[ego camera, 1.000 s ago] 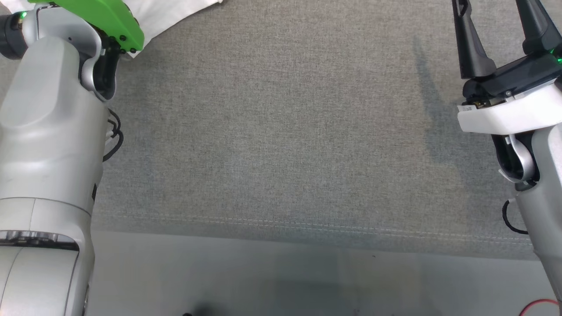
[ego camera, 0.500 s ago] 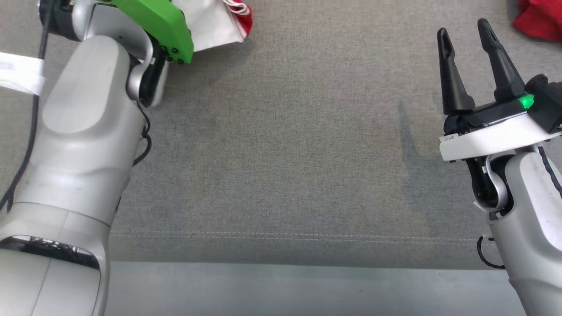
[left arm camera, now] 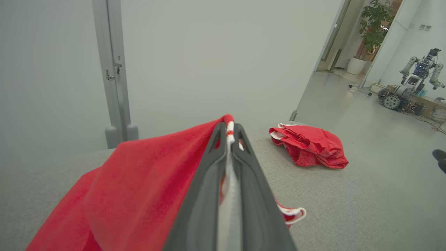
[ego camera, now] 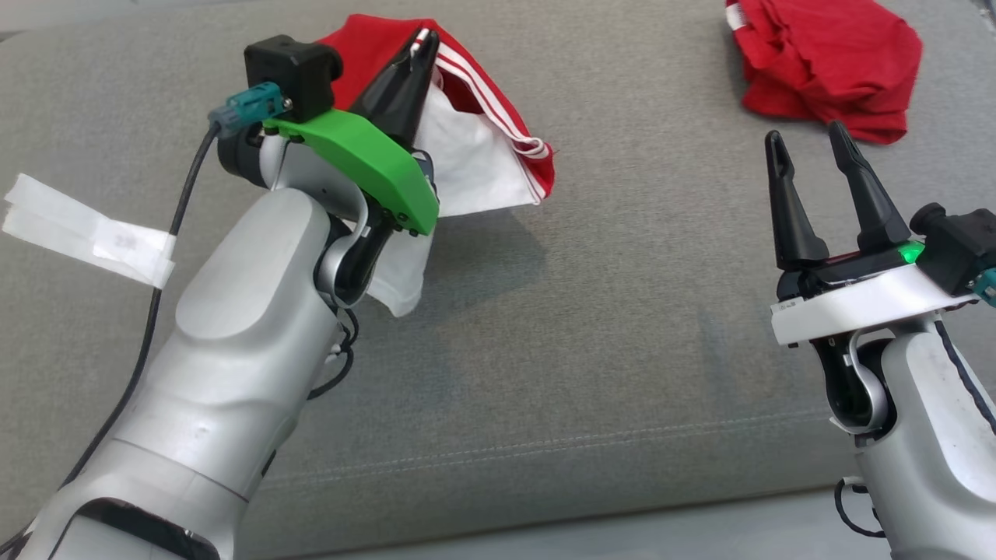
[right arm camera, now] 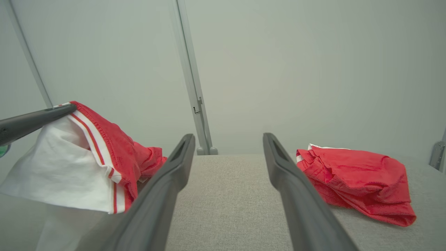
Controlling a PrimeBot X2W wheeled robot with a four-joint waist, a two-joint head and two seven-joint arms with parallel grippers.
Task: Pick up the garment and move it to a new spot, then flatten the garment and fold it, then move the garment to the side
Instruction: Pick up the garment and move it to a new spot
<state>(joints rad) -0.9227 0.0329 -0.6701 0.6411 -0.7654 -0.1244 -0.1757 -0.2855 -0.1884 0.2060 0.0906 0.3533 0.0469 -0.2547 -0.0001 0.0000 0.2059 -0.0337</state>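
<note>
Head view: holding garment (ego camera: 482,163) by striped hem in clamped left gripper (ego camera: 424,40), lifted above left of grey cushion (ego camera: 607,311); right gripper (ego camera: 805,136) apart, empty. Carry high so cloth clears, set down mid-cushion, well apart from red heap (ego camera: 825,62).

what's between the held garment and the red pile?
Only bare grey cushion between the garment and the pile, as the head view shows.
</note>
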